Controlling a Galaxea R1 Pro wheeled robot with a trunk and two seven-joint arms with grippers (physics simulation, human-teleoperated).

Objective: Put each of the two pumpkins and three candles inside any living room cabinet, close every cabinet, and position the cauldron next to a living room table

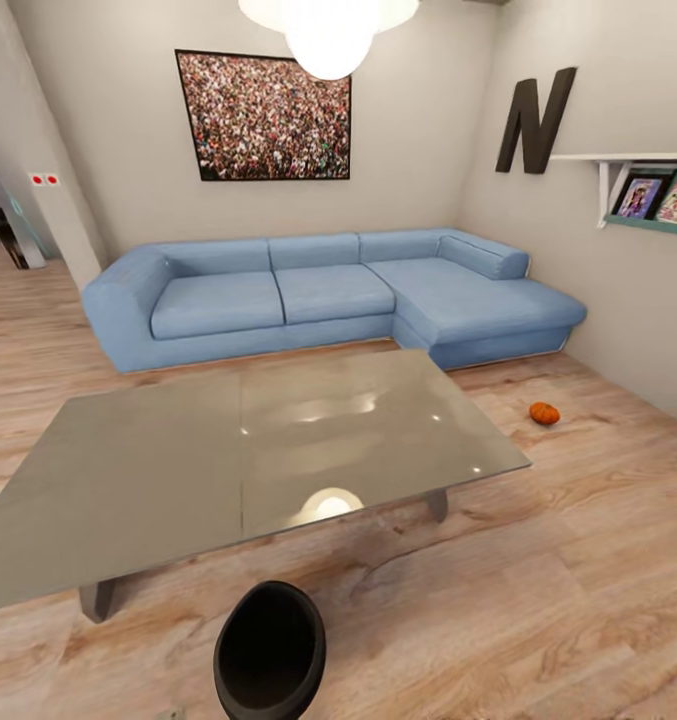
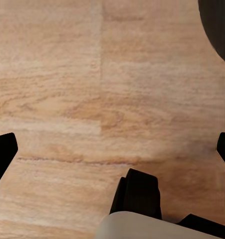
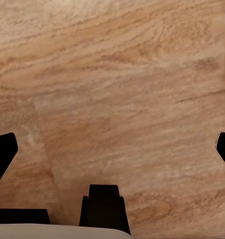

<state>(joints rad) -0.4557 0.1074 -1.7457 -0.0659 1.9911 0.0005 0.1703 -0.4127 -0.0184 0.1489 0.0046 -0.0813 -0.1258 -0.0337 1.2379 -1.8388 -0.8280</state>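
Right below you, the cauldron (image 1: 269, 652) stands on the floor (image 1: 578, 600) beside the desk (image 1: 158, 470). 1 pumpkin (image 1: 544, 412) lies near the sofa (image 1: 328, 295). Both grippers (image 2: 112, 149) (image 3: 112, 152) hang spread wide, empty.

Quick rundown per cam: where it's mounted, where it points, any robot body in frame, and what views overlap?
Head: on the robot's head, facing forward and down at the table, sofa, a pumpkin on the floor and the cauldron; none of its body in frame.
Left wrist: near the left pincer, facing the floor, fingertips apart at the frame edges.
Right wrist: same for the right pincer.
Shared: all see wood floor; the dark curve in the left wrist view may be the cauldron.
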